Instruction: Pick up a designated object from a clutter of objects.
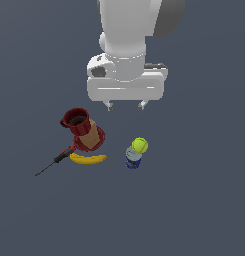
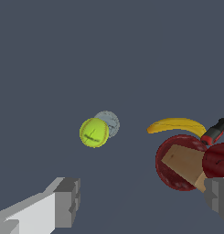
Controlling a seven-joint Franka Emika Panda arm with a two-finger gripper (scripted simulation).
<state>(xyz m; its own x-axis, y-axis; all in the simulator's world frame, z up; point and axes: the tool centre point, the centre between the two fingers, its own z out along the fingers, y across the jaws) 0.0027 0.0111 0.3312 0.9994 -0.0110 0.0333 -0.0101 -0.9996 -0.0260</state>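
Observation:
The yellow-green tennis ball (image 1: 140,145) rests against the top of the blue-labelled can (image 1: 133,158); in the wrist view the ball (image 2: 93,132) overlaps the can's grey top (image 2: 109,122). My gripper (image 1: 125,105) hangs open and empty above the floor, clear of the clutter, up and slightly toward the exterior view's left of the ball. Its grey fingertips (image 2: 67,201) show wide apart in the wrist view. The dark red mug (image 1: 76,120), brown box (image 1: 89,133), red bowl (image 1: 92,142), yellow banana (image 1: 88,159) and red-and-black screwdriver (image 1: 56,159) lie clustered at the exterior view's left.
The grey floor (image 1: 194,200) surrounds everything. In the wrist view the bowl (image 2: 177,164) with the box (image 2: 186,164), the mug (image 2: 218,160), the banana (image 2: 176,124) and the screwdriver handle (image 2: 215,132) sit beside one fingertip.

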